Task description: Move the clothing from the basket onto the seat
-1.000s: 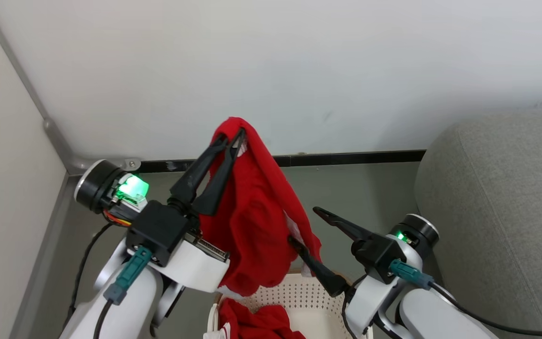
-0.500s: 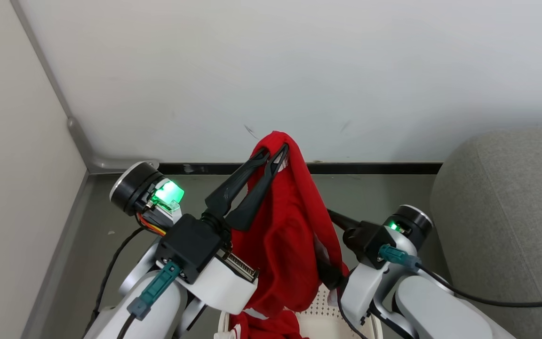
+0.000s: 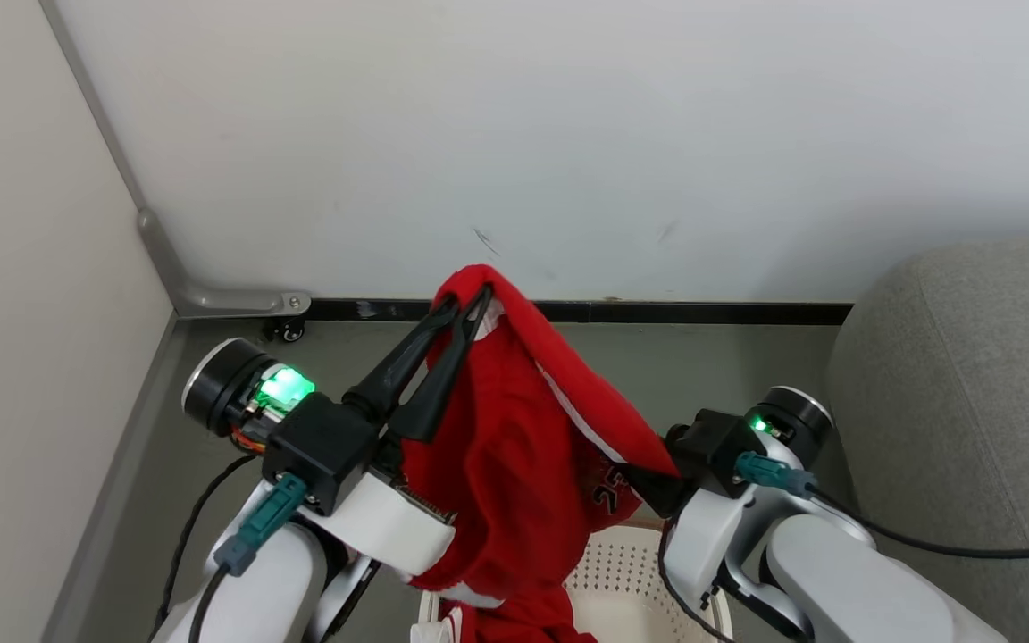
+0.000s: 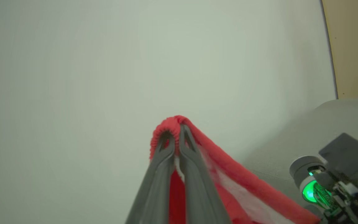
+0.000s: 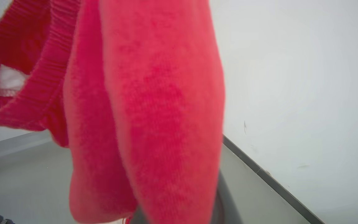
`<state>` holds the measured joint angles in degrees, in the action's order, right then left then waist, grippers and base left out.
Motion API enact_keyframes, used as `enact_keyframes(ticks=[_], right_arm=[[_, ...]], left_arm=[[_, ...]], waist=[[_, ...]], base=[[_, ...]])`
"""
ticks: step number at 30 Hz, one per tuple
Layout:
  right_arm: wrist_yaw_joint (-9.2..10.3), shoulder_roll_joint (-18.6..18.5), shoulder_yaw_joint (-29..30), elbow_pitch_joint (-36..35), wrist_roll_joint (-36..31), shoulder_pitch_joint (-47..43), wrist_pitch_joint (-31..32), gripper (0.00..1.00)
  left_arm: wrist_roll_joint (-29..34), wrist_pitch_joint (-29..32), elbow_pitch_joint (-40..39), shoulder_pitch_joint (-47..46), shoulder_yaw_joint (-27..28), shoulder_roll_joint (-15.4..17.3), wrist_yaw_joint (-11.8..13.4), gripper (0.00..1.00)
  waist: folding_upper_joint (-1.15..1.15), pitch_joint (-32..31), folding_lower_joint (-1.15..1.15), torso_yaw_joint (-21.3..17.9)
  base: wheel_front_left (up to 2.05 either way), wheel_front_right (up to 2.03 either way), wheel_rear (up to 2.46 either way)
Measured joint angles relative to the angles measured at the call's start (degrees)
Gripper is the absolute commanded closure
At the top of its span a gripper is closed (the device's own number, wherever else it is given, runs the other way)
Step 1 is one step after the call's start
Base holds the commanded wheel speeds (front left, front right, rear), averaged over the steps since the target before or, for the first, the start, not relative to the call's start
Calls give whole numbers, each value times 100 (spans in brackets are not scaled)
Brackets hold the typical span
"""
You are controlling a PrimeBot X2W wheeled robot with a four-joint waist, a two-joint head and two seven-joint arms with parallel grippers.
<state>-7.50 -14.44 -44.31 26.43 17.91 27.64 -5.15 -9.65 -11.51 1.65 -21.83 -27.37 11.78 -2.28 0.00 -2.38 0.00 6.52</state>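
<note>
Now, left gripper (image 3: 472, 299): pinching bright red fabric garment (image 3: 514, 446); handover step.
Right gripper (image 3: 648, 484): clamped on same garment.
Grey woven sofa (image 3: 970, 375): three o'clock, our next swing.

White arms (image 3: 372, 527), black wrist blocks (image 3: 318, 451).
Left claw (image 3: 472, 299) long, dark, two-fingered; green wrist lights (image 3: 285, 388), teal plugs (image 3: 260, 522), black cables (image 3: 925, 540).
</note>
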Motion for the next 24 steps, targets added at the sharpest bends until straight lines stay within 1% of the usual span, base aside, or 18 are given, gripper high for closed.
enact_keyframes(ticks=[5,9,14,15,16,17,18,24], right_arm=[[0,-160,188,-30,135,-45,-118,100],[0,-236,399,-69,256,-98,-200,100],[0,-260,721,-114,470,-212,-288,100],[0,-269,795,-123,502,-216,-301,100],[0,-280,872,-131,539,-218,-311,100],[0,-293,937,-145,561,-220,-328,100],[0,-310,999,-156,589,-224,-348,100],[0,-433,1401,-160,638,-305,-401,100]], left_arm=[[-175,42,292,208,205,24,79,100],[-353,40,490,374,269,18,96,100],[-534,31,630,586,279,-122,94,100],[-583,31,655,621,270,-153,93,78],[-641,19,681,659,267,-179,93,61],[-687,-14,709,695,258,-197,91,35],[-708,-18,728,736,246,-213,76,0],[-735,-44,827,892,191,-266,73,0]], waist=[[0,18,0,-99],[0,26,0,-198],[0,28,0,-337],[0,27,0,-366],[0,26,0,-394],[0,24,0,-422],[0,23,0,-450],[0,13,0,-606]], base=[[0,0,0],[0,0,0],[0,0,0],[0,0,0],[0,0,0],[0,0,0],[0,0,0],[0,0,0]])
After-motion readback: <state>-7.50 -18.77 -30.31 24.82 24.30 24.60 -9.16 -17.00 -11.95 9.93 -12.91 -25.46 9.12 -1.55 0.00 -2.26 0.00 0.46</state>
